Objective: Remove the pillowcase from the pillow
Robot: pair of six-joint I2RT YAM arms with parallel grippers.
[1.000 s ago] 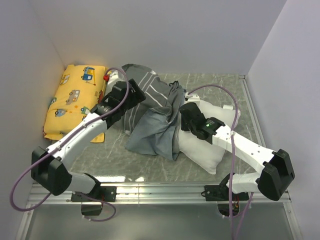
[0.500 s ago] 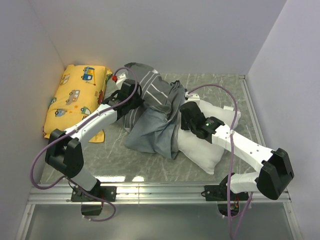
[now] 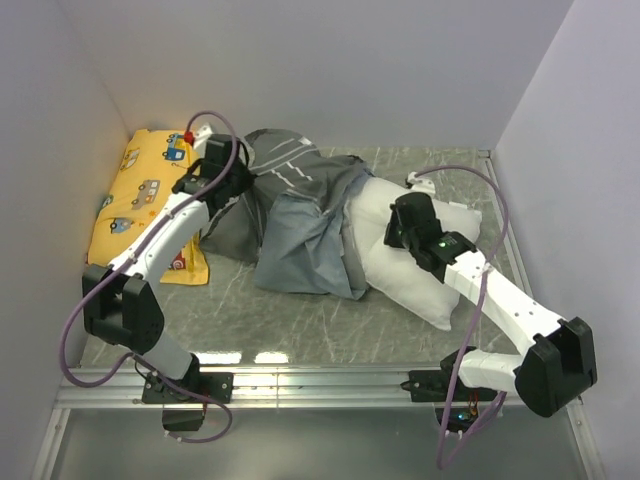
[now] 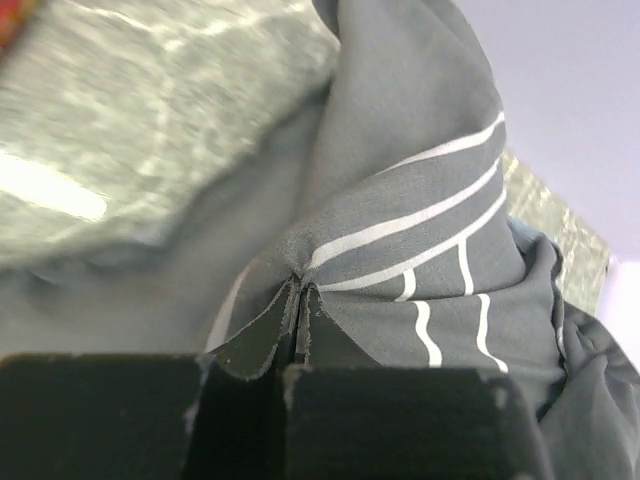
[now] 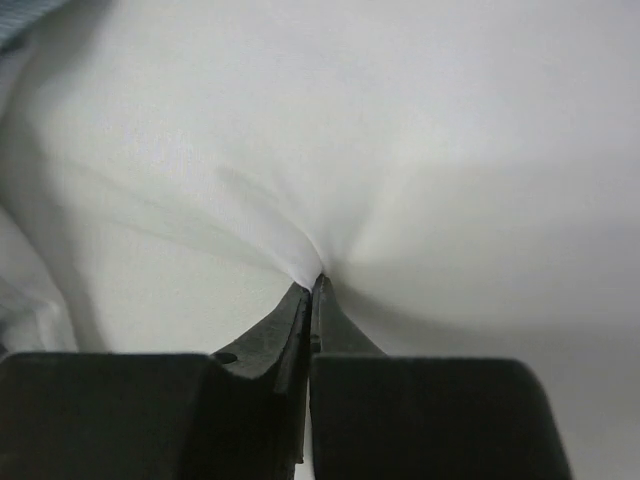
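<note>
Grey marbled tabletop (image 3: 240, 310), pale walls (image 3: 350, 70) | left gripper (image 4: 300, 300) pinches pillowcase (image 3: 300, 240) | right gripper (image 5: 312, 285) pinches pillow (image 3: 395, 278)

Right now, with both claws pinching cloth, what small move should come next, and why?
Probably the left gripper should draw the pillowcase away toward the back-left corner, while the right gripper holds the pillow in place. Each is shut on its cloth, and one end of the pillow is inside the case.
</note>
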